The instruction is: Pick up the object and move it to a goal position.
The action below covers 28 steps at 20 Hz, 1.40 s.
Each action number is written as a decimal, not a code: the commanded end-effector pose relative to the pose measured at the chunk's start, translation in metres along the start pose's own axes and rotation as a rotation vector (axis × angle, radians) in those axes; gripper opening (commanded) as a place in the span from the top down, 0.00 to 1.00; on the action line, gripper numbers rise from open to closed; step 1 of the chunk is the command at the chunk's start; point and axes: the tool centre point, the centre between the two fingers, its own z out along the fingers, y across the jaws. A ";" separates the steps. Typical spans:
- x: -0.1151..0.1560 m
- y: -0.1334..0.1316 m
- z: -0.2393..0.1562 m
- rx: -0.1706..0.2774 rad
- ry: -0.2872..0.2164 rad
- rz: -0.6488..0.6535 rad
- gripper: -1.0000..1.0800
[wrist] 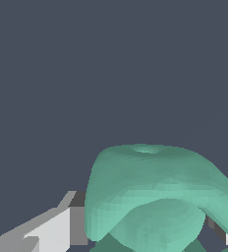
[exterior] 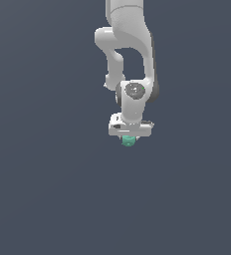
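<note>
White Panda arm (exterior: 130,55) comes down from the top of the exterior view, wrist pointing down, gripper (exterior: 129,137) at its lower end near frame centre. Teal-green lumpy object (exterior: 128,141) sits right under the white gripper body, partly hidden by it, only its lower part poking out below. Object is narrower than the gripper body. Background is flat dark grey-blue everywhere, no visible surface edge, so cannot tell whether the object is resting on something or lifted. Wrist view: object (wrist: 155,197) fills the lower middle, close to the camera, bumpy with a rounded dome top and a second rounded lobe below it. A light grey finger (wrist: 57,229) with a darker pad face touches one side of the object; a small bit of the other finger (wrist: 224,235) shows at the opposite side, against the object too. Jaws read as clamped onto the object, one finger on each side. Fingertips themselves are hidden in the exterior view.
</note>
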 end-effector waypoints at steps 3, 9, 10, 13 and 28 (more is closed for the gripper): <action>0.009 -0.017 -0.025 0.000 0.001 -0.001 1.00; 0.027 -0.049 -0.070 0.000 0.001 0.000 1.00; 0.030 -0.055 -0.079 0.000 0.001 0.000 1.00; 0.040 -0.073 -0.105 0.000 0.001 0.000 1.00; 0.085 -0.148 -0.210 0.000 0.000 0.000 1.00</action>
